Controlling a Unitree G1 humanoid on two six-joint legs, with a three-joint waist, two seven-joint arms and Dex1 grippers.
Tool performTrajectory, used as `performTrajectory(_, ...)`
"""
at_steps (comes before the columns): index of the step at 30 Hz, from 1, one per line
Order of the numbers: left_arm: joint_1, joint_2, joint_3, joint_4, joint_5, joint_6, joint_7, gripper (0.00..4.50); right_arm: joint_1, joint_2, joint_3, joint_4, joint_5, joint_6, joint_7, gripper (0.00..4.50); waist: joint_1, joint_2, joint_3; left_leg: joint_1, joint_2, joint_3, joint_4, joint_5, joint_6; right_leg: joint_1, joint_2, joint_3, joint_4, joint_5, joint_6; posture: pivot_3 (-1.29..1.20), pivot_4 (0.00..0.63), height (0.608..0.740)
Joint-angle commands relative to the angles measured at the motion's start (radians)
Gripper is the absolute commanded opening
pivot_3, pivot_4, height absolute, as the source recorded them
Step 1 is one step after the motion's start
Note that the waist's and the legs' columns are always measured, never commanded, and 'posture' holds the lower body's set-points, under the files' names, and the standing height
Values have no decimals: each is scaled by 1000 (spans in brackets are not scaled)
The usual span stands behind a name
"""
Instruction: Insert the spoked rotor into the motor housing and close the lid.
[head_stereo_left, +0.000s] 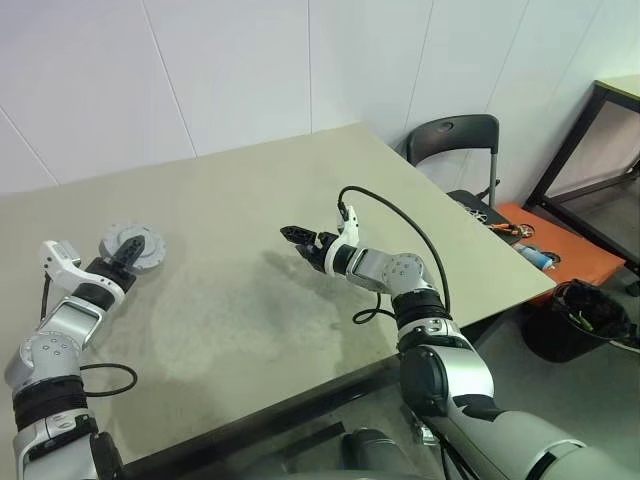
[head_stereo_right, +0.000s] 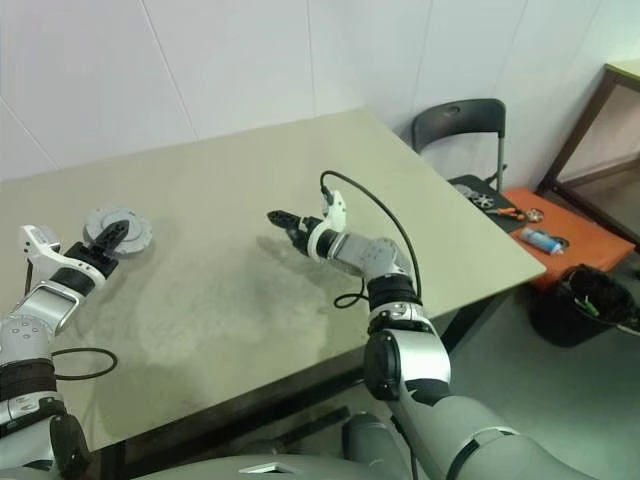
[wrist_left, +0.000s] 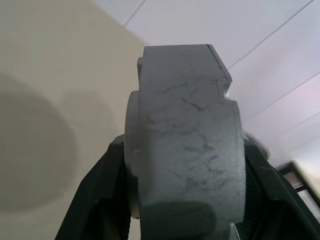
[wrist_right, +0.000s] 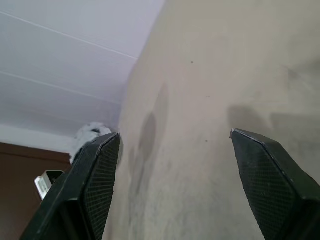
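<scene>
My left gripper (head_stereo_left: 128, 252) is shut on a thick round grey metal casing (head_stereo_left: 131, 243) at the far left of the table (head_stereo_left: 230, 200), one finger across its upper face. In the left wrist view the casing (wrist_left: 185, 150) stands edge-on between both fingers, scratched and closed. No windings show, so I cannot tell whether it is the motor housing or its lid. The spoked rotor is out of view. My right gripper (head_stereo_left: 298, 242) hovers open and empty over the middle of the table, pointing toward the left arm. Past its fingers (wrist_right: 100, 175) the casing (wrist_right: 92, 132) is small and far off.
A black chair (head_stereo_left: 455, 135) stands behind the table's far right corner. Beside it is an orange stool (head_stereo_left: 560, 250) with small tools and a black bin (head_stereo_left: 580, 320). A black cable (head_stereo_left: 400, 225) loops over my right forearm.
</scene>
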Motion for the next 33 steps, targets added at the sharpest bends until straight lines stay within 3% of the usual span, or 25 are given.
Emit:
performTrajectory(1, -56, 40, 18, 83, 57, -70, -79, 2240, -6, -3, -1, -20, -3, -6, -7, 3670, 0, 0, 0, 0, 0, 0, 0, 0, 0, 0, 0, 0, 0, 0, 0, 0, 0, 740)
performTrajectory(9, -1, -12, -2, 120, 143, -67, -107, 2240, 5, -6, 13, -31, -25, -5, -18, 3670, 0, -2, -1, 0, 0, 0, 0, -1, 1, 0, -1, 1, 0, 0, 0, 0, 0, 740)
performTrajectory(19, 88, -11, -12, 73, 224, -65, -55, 2240, 11, -5, 22, -27, -47, -4, -25, 3670, -20, -2, -4, 1, 0, 0, 0, -3, 5, 0, -1, 2, 2, 0, 0, 0, 0, 740)
performTrajectory(26, 107, 12, -19, 65, 258, -44, -93, 4455, 18, -1, 26, -34, -53, -1, -20, 3713, -29, -3, -5, 3, 0, 0, 0, -2, 3, 1, 0, 2, 4, 0, 0, 0, 0, 740)
performTrajectory(33, 136, 104, 53, 114, 244, -19, -176, 4455, 31, 2, 36, -46, -55, -1, -12, 3713, -35, -3, -5, 3, 0, 0, 0, -2, 3, 1, 0, 2, 5, 0, 0, 0, 0, 740)
